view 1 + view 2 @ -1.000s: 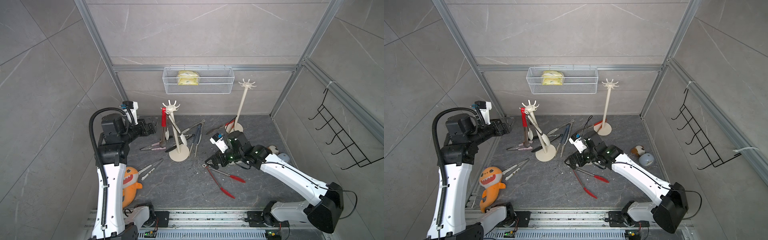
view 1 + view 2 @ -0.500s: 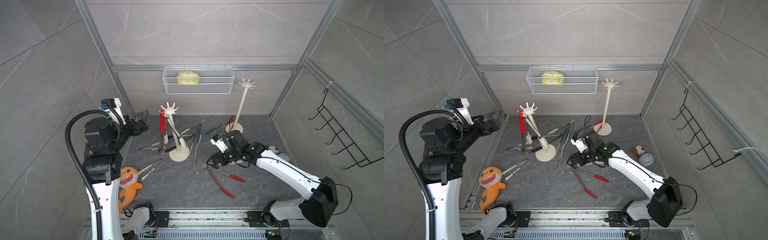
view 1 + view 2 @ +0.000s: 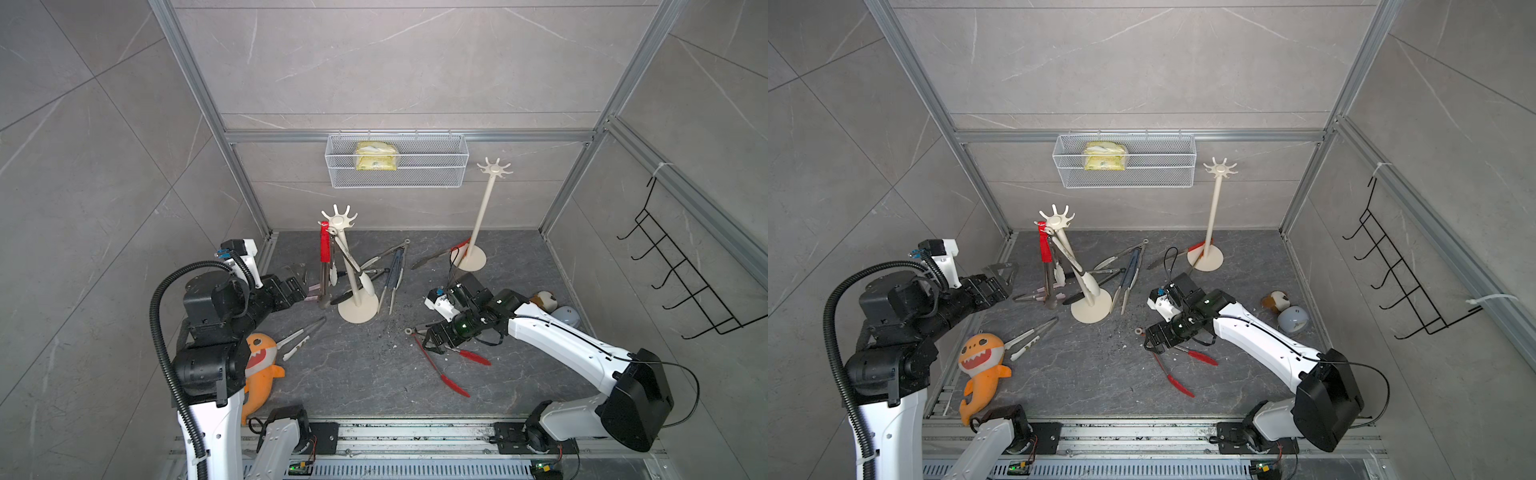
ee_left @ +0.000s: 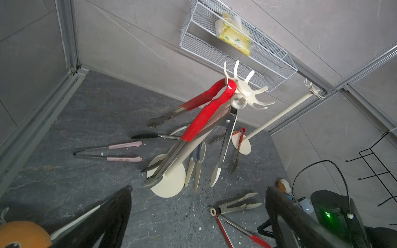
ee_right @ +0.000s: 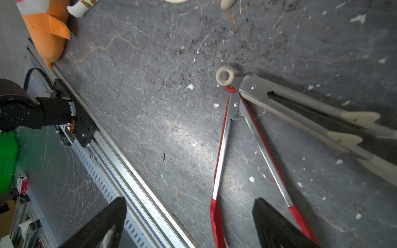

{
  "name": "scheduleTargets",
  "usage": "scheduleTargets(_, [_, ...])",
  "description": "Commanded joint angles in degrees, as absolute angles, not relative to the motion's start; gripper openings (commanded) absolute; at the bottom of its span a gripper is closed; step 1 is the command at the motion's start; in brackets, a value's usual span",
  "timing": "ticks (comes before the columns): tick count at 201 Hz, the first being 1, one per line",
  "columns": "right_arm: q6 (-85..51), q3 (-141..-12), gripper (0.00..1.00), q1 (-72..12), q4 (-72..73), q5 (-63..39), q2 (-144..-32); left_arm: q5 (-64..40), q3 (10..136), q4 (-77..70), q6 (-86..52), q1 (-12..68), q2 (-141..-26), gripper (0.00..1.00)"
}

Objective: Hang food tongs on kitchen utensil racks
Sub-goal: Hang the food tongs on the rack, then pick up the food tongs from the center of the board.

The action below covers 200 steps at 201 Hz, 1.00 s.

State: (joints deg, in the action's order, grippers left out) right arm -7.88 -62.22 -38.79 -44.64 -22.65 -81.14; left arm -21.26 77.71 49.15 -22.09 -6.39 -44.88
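Two cream utensil racks stand on the dark stone floor [image 3: 353, 386]: the near rack [image 3: 358, 309] left of centre, the far rack [image 3: 483, 208] close to the back wall. The near rack carries the red-handled tongs [image 4: 206, 111], hooked at the crown, and the hung cream-tipped tongs [image 4: 225, 150] alongside its pole. Other tongs lie on the floor: the pink-tipped tongs [image 4: 111, 152] and black-tipped tongs [image 4: 150, 136] beside the near rack's base, the blue-grey tongs [image 3: 394, 274] just beside it toward the far rack, and the pale tongs [image 3: 300, 337] next to the orange shark toy [image 3: 259, 361].

The red-tipped tongs [image 5: 225, 139] lie splayed open in front of the right arm. The loose cream-tipped tongs [image 5: 255, 88] overlap them at the hinge ring.

Right gripper [image 5: 187, 225]: low over the red-tipped tongs, jaws wide apart, nothing lifted. That pair lies on the floor below the fingers; nothing is between the fingers [image 5: 277, 227].

Left gripper [image 4: 193, 216]: raised clear of the floor, facing the near rack, jaws wide apart, empty.
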Motion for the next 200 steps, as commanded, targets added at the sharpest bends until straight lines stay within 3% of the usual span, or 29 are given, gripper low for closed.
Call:
scheduleTargets(1, [-8.10, -61.26, 0.92, -41.21, -46.41, -21.25, -83.19, -23.27, 76.60, 51.92, -22.14, -6.34, -42.08, 1.00])
scheduleTargets(75, [-10.45, -60.16, 0.86, -45.98, -43.53, -15.82, -88.65, -25.90, 75.44, 54.35, -20.21, -6.47, -35.53, 1.00])
scheduleTargets(200, [-13.97, -61.33, 0.73, -48.32, -42.96, -7.69, -96.07, -24.58, 75.48, 57.20, -18.60, -6.55, -38.52, 0.99])
